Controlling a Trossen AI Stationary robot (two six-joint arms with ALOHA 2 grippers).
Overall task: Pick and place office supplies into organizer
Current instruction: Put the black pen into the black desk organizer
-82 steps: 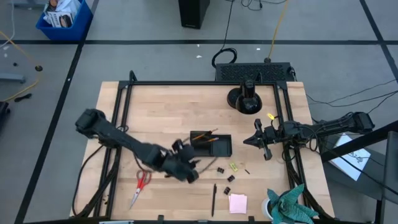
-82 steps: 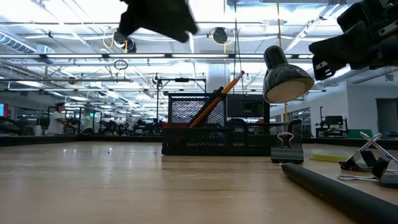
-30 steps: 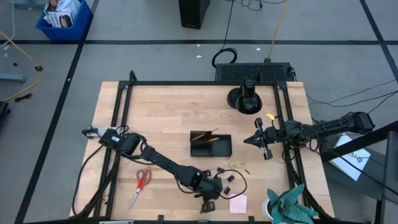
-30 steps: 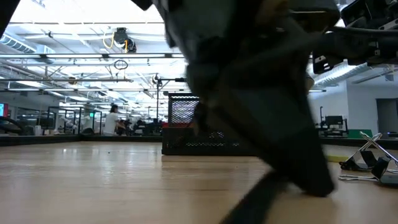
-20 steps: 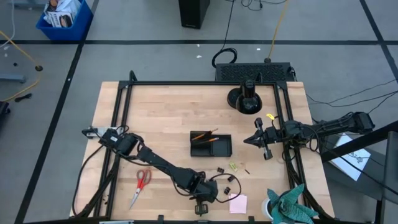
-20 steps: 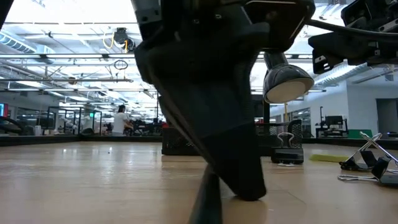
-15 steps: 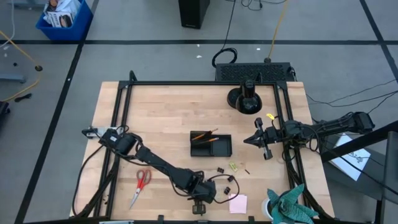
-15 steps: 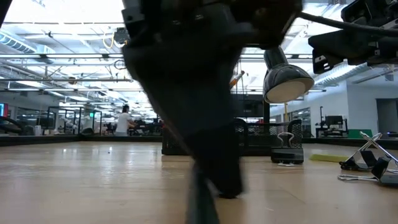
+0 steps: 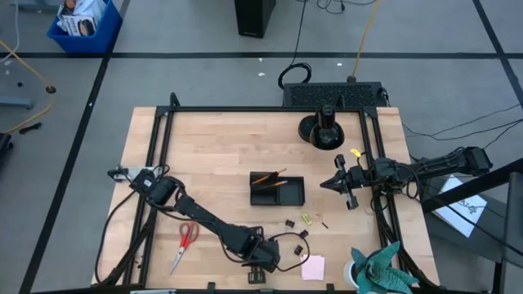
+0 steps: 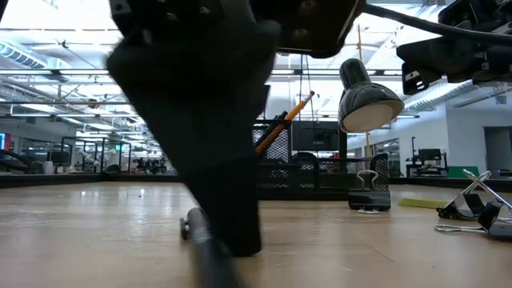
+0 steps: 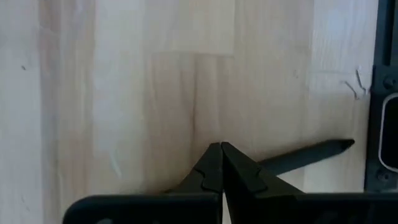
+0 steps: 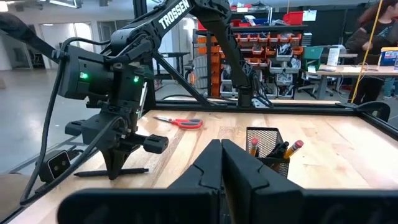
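Your left arm runs from its base at 9 o'clock down across the bench (image 9: 212, 139) to the 6 o'clock edge, wrist bent so the left end effector (image 9: 260, 273) points straight down. Its fingers (image 11: 211, 168) are pressed together, empty, just by a black pen (image 11: 308, 155), which lies flat on the wood and sticks out to one side of the tips; the low view shows the tips down at the bench with the pen (image 10: 210, 256) under them.

Your right arm reaches in from 3 o'clock, level above the bench, right end effector (image 9: 337, 184) with fingers pressed together, holding nothing, well apart from the supplies.

Counts from the high view:
- organizer (image 9: 277, 189): one, at bench centre
- pencils (image 9: 270, 175): two, standing tilted in the organizer
- scissors (image 9: 185, 242): one, at 7 o'clock, flat
- binder clips (image 9: 298, 235): three visible, just at 5 o'clock of the organizer
- yellow-green piece (image 9: 307, 219): one, beside the clips
- sticky pad (image 9: 312, 266): one, at 5 o'clock near the edge, just beside the left end effector
- pen: only the one by the left fingertips can be made out
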